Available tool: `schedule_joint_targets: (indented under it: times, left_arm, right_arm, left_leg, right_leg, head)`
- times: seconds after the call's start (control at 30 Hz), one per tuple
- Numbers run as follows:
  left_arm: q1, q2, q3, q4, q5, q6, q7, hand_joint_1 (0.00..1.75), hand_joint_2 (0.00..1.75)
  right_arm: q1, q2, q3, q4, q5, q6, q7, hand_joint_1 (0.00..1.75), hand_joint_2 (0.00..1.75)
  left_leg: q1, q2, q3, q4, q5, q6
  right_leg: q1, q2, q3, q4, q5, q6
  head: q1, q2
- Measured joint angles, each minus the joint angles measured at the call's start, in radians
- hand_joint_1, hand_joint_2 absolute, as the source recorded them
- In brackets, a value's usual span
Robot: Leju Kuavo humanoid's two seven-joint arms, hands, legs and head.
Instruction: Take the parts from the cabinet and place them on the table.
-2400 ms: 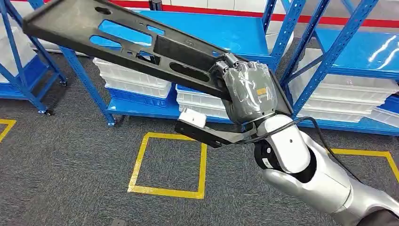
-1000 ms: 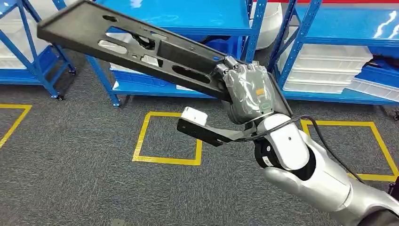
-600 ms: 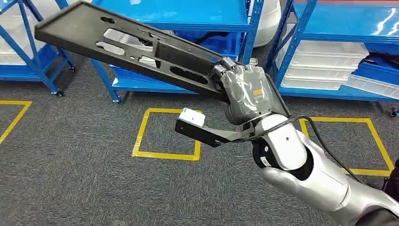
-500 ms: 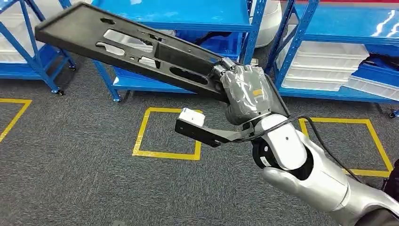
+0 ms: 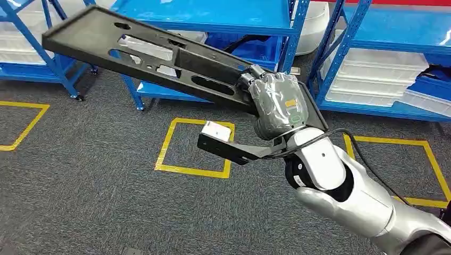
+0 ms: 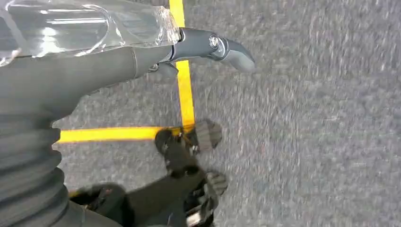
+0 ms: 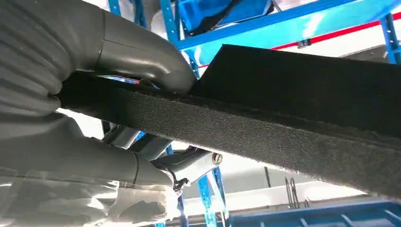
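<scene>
Already off the blue metal cabinet (image 5: 223, 21), the long black slotted plastic part (image 5: 154, 58) is carried aloft, the right hand (image 5: 276, 106) clasping its end; placing remains.

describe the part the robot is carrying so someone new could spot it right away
Start at the silver right arm rising from the lower right of the head view, and follow it to the right hand. That hand grips one end of a long black panel slanting up to the left, before the blue racks. Its slotted cutouts and matte black mark it out from the white bins.

No legible text or labels.
</scene>
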Motion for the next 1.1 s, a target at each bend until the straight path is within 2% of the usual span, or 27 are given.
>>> schedule_joint_targets:
  times: [0.03, 0.1, 0.13, 0.17, 0.2, 0.23, 0.27, 0.3, 0.33, 0.37, 0.47, 0.5, 0.53, 0.6, 0.63, 0.67, 0.7, 0.73, 0.77, 0.8, 0.83, 0.87, 0.97, 1.0, 1.03, 1.07, 1.1]
  left_arm:
    - [-0.001, -0.002, -0.001, 0.0, 0.0, 0.0, 0.0, 0.0, 1.75]
    - [-0.005, -0.001, 0.0, 0.0, 0.001, 0.003, 0.0, 0.0, 1.75]
    - [-0.004, -0.001, 0.0, 0.0, 0.001, 0.003, 0.0, 0.0, 1.75]
    - [-0.002, -0.001, 0.0, 0.0, 0.002, 0.003, 0.0, 0.0, 1.75]
    - [0.0, -0.001, 0.0, 0.0, 0.001, 0.003, 0.0, 0.0, 1.75]
    - [0.0, -0.001, 0.0, 0.0, 0.001, 0.003, 0.0, 0.0, 1.75]
    - [-0.001, 0.0, 0.0, 0.0, 0.001, 0.003, 0.0, 0.0, 1.75]
    - [-0.002, 0.0, 0.0, 0.0, 0.001, 0.003, 0.0, 0.0, 1.75]
    - [-0.006, -0.006, 0.0, 0.0, 0.001, 0.003, 0.0, 0.0, 1.75]
    - [-0.008, -0.005, 0.0, 0.0, 0.0, 0.003, 0.0, 0.0, 1.75]
    - [-0.005, -0.005, 0.0, 0.0, -0.002, 0.003, 0.001, 0.0, 1.75]
    - [-0.005, -0.005, 0.0, 0.0, -0.002, 0.003, 0.001, 0.0, 1.75]
    - [-0.005, -0.005, 0.0, 0.0, -0.003, 0.003, 0.001, 0.0, 1.75]
    - [-0.007, -0.005, 0.0, 0.0, -0.003, 0.004, 0.001, 0.0, 1.75]
    - [-0.007, -0.005, 0.0, 0.0, -0.003, 0.003, 0.001, 0.0, 1.75]
    - [-0.006, -0.005, 0.0, 0.0, -0.003, 0.003, 0.001, 0.0, 1.75]
    - [-0.006, -0.005, 0.0, 0.0, -0.003, 0.003, 0.002, 0.0, 1.75]
    - [-0.006, -0.005, 0.0, 0.0, -0.003, 0.003, 0.002, 0.0, 1.75]
    - [-0.006, -0.005, 0.0, 0.0, -0.003, 0.003, 0.002, 0.0, 1.75]
    - [-0.006, -0.005, 0.0, 0.0, -0.004, 0.003, 0.002, 0.0, 1.75]
    - [-0.007, -0.015, 0.0, 0.0, -0.006, 0.003, 0.002, 0.0, 1.75]
    - [-0.007, -0.011, 0.001, 0.0, -0.006, 0.005, 0.002, 0.0, 1.75]
    - [-0.002, -0.015, 0.0, 0.0, -0.009, 0.003, 0.003, 0.0, 1.75]
    - [-0.001, -0.014, 0.0, 0.0, -0.01, 0.003, 0.003, 0.0, 1.75]
    - [-0.001, -0.014, 0.0, 0.0, -0.012, 0.003, 0.003, 0.0, 1.75]
    - [-0.001, -0.014, 0.0, 0.0, -0.013, 0.003, 0.003, 0.0, 1.75]
    - [-0.002, -0.013, 0.0, 0.0, -0.014, 0.003, 0.003, 0.0, 1.75]
  right_arm:
    - [-0.004, 0.004, 0.0, 0.0, 0.002, 0.0, 0.0, 1.75, 1.75]
    - [-0.005, 0.004, 0.002, 0.001, 0.002, -0.001, 0.0, 1.75, 1.75]
    - [-0.002, 0.004, 0.003, 0.002, 0.002, -0.001, 0.0, 1.75, 1.75]
    - [-0.001, 0.004, 0.006, 0.004, 0.002, -0.001, 0.0, 1.75, 1.75]
    - [-0.001, 0.004, 0.008, 0.006, 0.002, -0.001, 0.0, 1.75, 1.75]
    - [-0.002, 0.005, 0.01, 0.007, 0.002, -0.001, 0.0, 1.75, 1.75]
    - [-0.002, 0.006, 0.011, 0.007, 0.002, -0.001, 0.0, 1.75, 1.75]
    - [-0.003, 0.006, 0.011, 0.007, 0.002, -0.001, 0.0, 1.75, 1.75]
    - [-0.008, 0.006, 0.01, 0.007, 0.003, -0.001, 0.0, 1.75, 1.75]
    - [-0.013, 0.006, 0.01, 0.009, 0.003, -0.001, 0.0, 1.75, 1.75]
    - [-0.013, 0.009, 0.011, 0.011, 0.003, -0.002, -0.001, 1.75, 1.75]
    - [-0.014, 0.009, 0.011, 0.012, 0.004, -0.002, -0.001, 1.75, 1.75]
    - [-0.014, 0.008, 0.011, 0.012, 0.004, -0.002, -0.001, 1.75, 1.75]
    - [-0.014, 0.008, 0.011, 0.014, 0.005, -0.002, -0.002, 1.75, 1.75]
    - [-0.013, 0.008, 0.011, 0.015, 0.005, -0.002, -0.002, 1.75, 1.75]
    - [-0.012, 0.008, 0.012, 0.016, 0.005, -0.002, -0.002, 1.75, 1.75]
    - [-0.011, 0.008, 0.012, 0.017, 0.005, -0.002, -0.002, 1.75, 1.75]
    - [-0.011, 0.008, 0.012, 0.017, 0.005, -0.002, -0.002, 1.75, 1.75]
    - [-0.012, 0.007, 0.011, 0.017, 0.005, -0.002, -0.002, 1.75, 1.75]
    - [-0.014, 0.006, 0.011, 0.017, 0.006, -0.002, -0.002, 1.75, 1.75]
    - [-0.017, 0.006, 0.011, 0.017, 0.006, -0.002, -0.002, 1.75, 1.75]
    - [-0.019, 0.007, 0.01, 0.017, 0.007, -0.002, -0.002, 1.75, 1.75]
    - [-0.022, 0.008, 0.011, 0.017, 0.008, -0.002, -0.002, 1.75, 1.75]
    - [-0.022, 0.01, 0.011, 0.016, 0.009, -0.002, -0.002, 1.75, 1.75]
    - [-0.021, 0.01, 0.011, 0.016, 0.008, -0.002, -0.002, 1.75, 1.75]
    - [-0.021, 0.01, 0.011, 0.016, 0.01, -0.002, -0.002, 1.75, 1.75]
    - [-0.018, 0.01, 0.011, 0.016, 0.01, -0.002, -0.002, 1.75, 1.75]
  left_leg:
    - [-0.007, 0.017, -0.026, 0.053, -0.04, 0.0]
    - [-0.004, 0.021, -0.103, 0.226, -0.122, -0.006]
    - [-0.004, 0.021, -0.136, 0.305, -0.15, -0.011]
    - [-0.002, 0.023, -0.147, 0.338, -0.153, -0.014]
    - [0.0, 0.026, -0.131, 0.309, -0.133, -0.018]
    - [0.003, 0.032, -0.09, 0.241, -0.099, -0.024]
    - [0.007, 0.046, -0.033, 0.135, -0.057, -0.034]
    - [0.014, 0.072, 0.017, 0.048, -0.028, -0.046]
    - [0.004, 0.081, 0.02, 0.029, -0.048, -0.044]
    - [0.008, 0.064, 0.016, 0.032, -0.04, -0.015]
    - [0.001, 0.044, 0.003, 0.04, -0.035, 0.013]
    - [-0.001, 0.036, 0.003, 0.039, -0.031, 0.021]
    - [-0.001, 0.032, 0.001, 0.038, -0.028, 0.026]
    - [-0.005, 0.017, -0.004, 0.038, -0.025, 0.03]
    - [-0.01, 0.011, -0.006, 0.038, -0.023, 0.032]
    - [-0.015, 0.002, -0.008, 0.038, -0.022, 0.034]
    - [-0.02, -0.006, -0.009, 0.038, -0.02, 0.037]
    - [-0.025, -0.018, -0.009, 0.038, -0.018, 0.039]
    - [-0.03, -0.029, -0.009, 0.037, -0.017, 0.04]
    - [-0.032, -0.038, -0.008, 0.036, -0.014, 0.043]
    - [-0.026, -0.042, -0.011, 0.036, -0.011, 0.044]
    - [-0.029, -0.053, -0.014, 0.034, -0.008, 0.039]
    - [-0.022, -0.073, -0.019, 0.025, 0.002, 0.026]
    - [-0.027, -0.066, -0.022, 0.03, -0.003, 0.027]
    - [-0.034, -0.026, -0.037, 0.054, -0.026, 0.024]
    - [-0.028, 0.002, -0.067, 0.121, -0.069, 0.018]
    - [-0.025, 0.016, -0.104, 0.202, -0.108, 0.011]
  right_leg:
    - [-0.001, -0.005, -0.004, 0.0, 0.003, -0.007]
    - [-0.001, -0.024, -0.01, 0.0, 0.005, -0.009]
    - [-0.001, -0.034, -0.013, 0.0, 0.007, -0.008]
    - [-0.001, -0.044, -0.014, 0.0, 0.009, -0.005]
    - [-0.003, -0.053, -0.016, 0.001, 0.01, -0.003]
    - [-0.007, -0.06, -0.019, 0.006, 0.009, 0.001]
    - [-0.012, -0.069, -0.022, 0.013, 0.006, 0.009]
    - [-0.012, -0.075, -0.024, 0.025, 0.001, 0.019]
    - [-0.004, -0.079, -0.032, 0.036, -0.005, 0.03]
    - [0.0, -0.082, -0.04, 0.047, -0.008, 0.034]
    - [-0.007, -0.095, -0.039, 0.044, -0.004, 0.041]
    - [-0.012, -0.086, -0.042, 0.055, -0.017, 0.047]
    - [-0.014, -0.062, -0.057, 0.096, -0.051, 0.047]
    - [-0.01, -0.041, -0.136, 0.273, -0.141, 0.047]
    - [-0.008, -0.039, -0.172, 0.35, -0.168, 0.046]
    - [-0.006, -0.039, -0.193, 0.394, -0.176, 0.041]
    - [-0.003, -0.037, -0.191, 0.386, -0.162, 0.033]
    - [0.005, -0.033, -0.163, 0.331, -0.128, 0.022]
    - [0.01, -0.023, -0.116, 0.237, -0.082, 0.004]
    - [0.019, 0.0, -0.063, 0.133, -0.037, -0.016]
    - [0.029, 0.039, -0.032, 0.065, -0.032, -0.039]
    - [0.028, 0.025, -0.027, 0.06, -0.027, -0.036]
    - [0.04, 0.003, -0.024, 0.045, -0.02, -0.039]
    - [0.019, -0.015, -0.016, 0.02, -0.006, -0.028]
    - [0.019, -0.022, -0.014, 0.013, -0.002, -0.023]
    - [0.017, -0.031, -0.017, 0.013, 0.0, -0.026]
    - [0.017, -0.04, -0.019, 0.013, 0.001, -0.025]
  head:
    - [-0.006, 0.0]
    - [-0.01, 0.0]
    - [-0.011, 0.0]
    - [-0.012, 0.0]
    - [-0.012, 0.0]
    - [-0.012, 0.0]
    - [-0.013, 0.0]
    - [-0.013, 0.0]
    - [-0.018, 0.0]
    - [-0.011, 0.0]
    - [-0.006, 0.0]
    - [-0.002, 0.0]
    - [-0.002, 0.0]
    - [-0.002, 0.0]
    - [-0.002, 0.0]
    - [-0.002, 0.0]
    - [-0.002, 0.0]
    - [-0.002, 0.0]
    - [-0.002, 0.0]
    - [-0.002, 0.0]
    - [-0.005, 0.0]
    - [-0.006, 0.0]
    - [-0.003, 0.0]
    - [-0.002, 0.0]
    - [-0.003, 0.0]
    - [-0.008, 0.0]
    - [-0.009, 0.0]
